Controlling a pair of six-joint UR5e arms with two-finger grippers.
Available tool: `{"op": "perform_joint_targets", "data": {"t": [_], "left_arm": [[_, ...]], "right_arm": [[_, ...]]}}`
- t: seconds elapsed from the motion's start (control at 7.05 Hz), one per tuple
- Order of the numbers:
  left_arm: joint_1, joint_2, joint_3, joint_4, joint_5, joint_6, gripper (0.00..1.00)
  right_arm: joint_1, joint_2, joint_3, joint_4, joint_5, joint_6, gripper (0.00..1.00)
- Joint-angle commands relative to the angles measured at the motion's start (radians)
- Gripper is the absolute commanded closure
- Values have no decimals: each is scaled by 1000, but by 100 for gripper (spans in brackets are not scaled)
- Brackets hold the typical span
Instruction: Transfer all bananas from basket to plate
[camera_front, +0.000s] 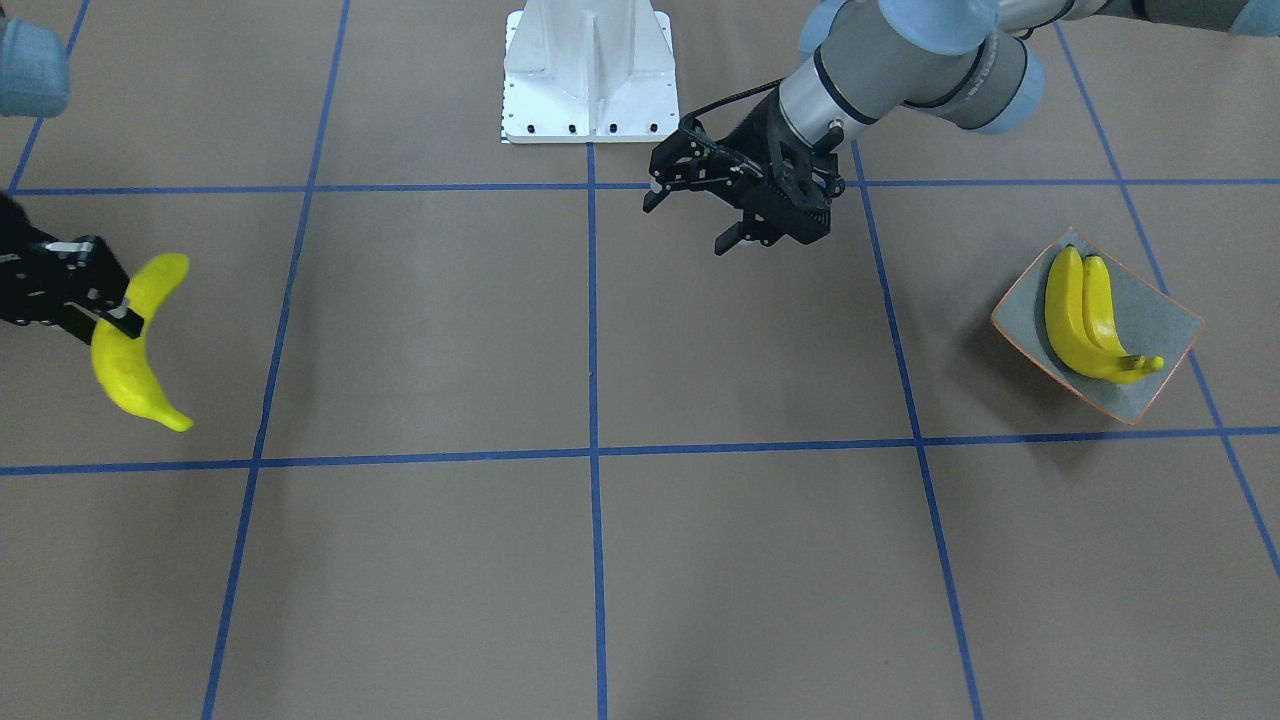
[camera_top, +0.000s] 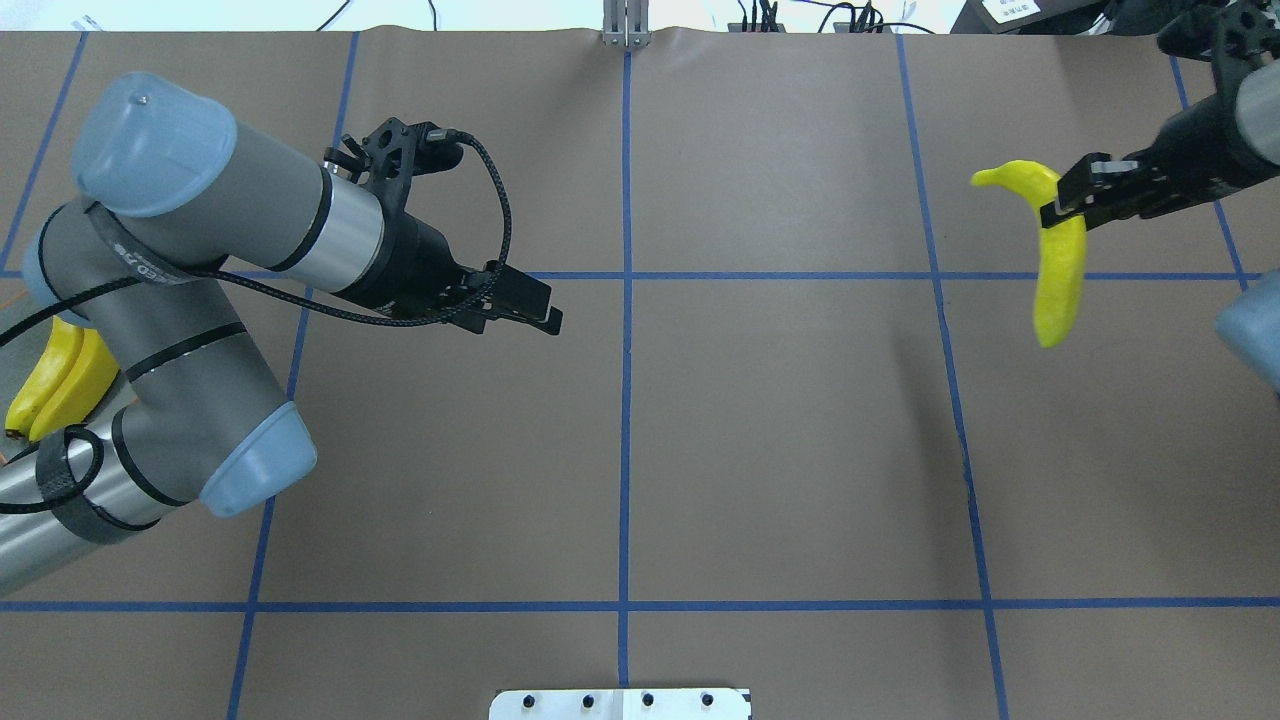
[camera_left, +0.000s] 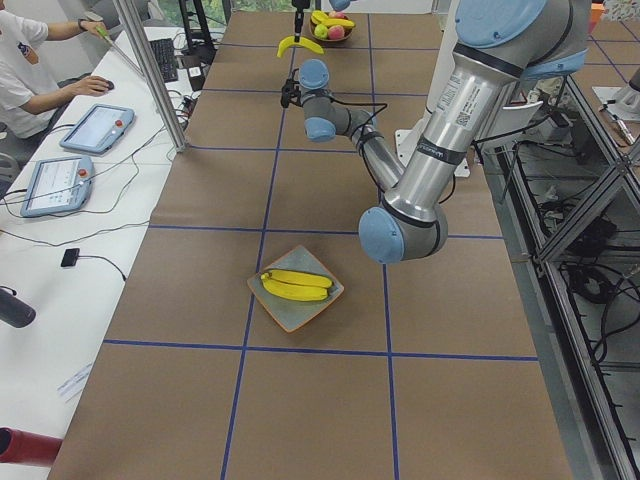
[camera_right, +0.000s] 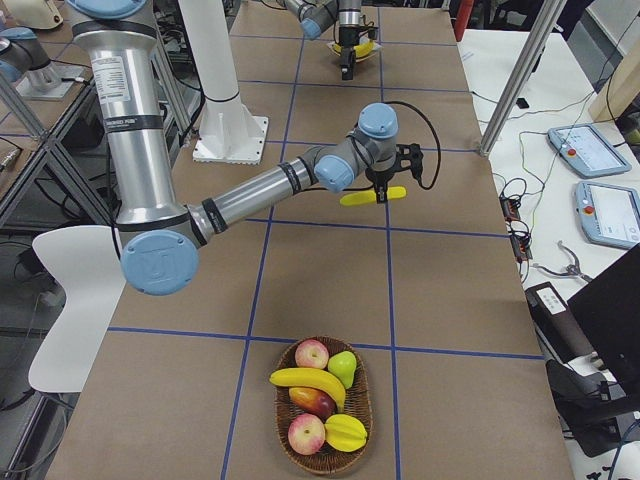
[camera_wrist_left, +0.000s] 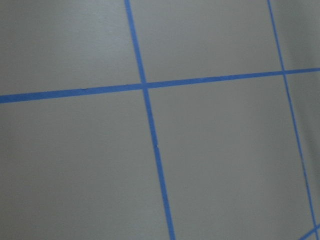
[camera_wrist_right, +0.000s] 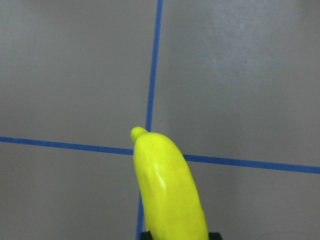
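- Front-facing view: your right gripper (camera_front: 122, 318) is clamped across the middle of the held banana (camera_front: 128, 375), above the table (camera_front: 600, 560), and both ends stick out past the fingers. Your left gripper (camera_front: 688, 225) hangs with its jaws apart and nothing between them. The plate (camera_front: 1165, 312) sits well off to that gripper's outer side, and two bananas (camera_front: 1070, 320) lie in it side by side, touching.
- Overhead view: the held banana's short, curved end points toward the left arm. The longer part runs from the right gripper's fingers back toward the robot. The left arm covers most of the plate — only the ends of the two bananas peek out beside its elbow.
- Left side view: the plate lies much nearer the camera than the left gripper, near that arm's elbow joint.
- Right side view: the basket (camera_right: 367, 405) sits much nearer the camera than the right gripper. One more banana (camera_right: 308, 379) rests in it among apples (camera_right: 312, 353) and other fruit.
- Left wrist view: you see only the table and blue tape lines (camera_wrist_left: 150, 130); the fingers are out of shot.
- Right wrist view: the held banana juts out ahead of the gripper — its tip sits over a tape crossing.
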Motion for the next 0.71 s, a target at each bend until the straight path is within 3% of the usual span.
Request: {"op": "perform_joint_targets", "data": {"t": [0.0, 0.28, 0.57], "left_arm": [[30, -49, 10, -7, -2, -1, 1], [47, -126, 72, -40, 1, 2, 3], [70, -149, 163, -187, 7, 3, 4]], "right_arm": [[-185, 129, 28, 0, -132, 279, 100], [-287, 202, 22, -2, -158, 419, 100], [-344, 255, 17, -8, -155, 497, 100]]}}
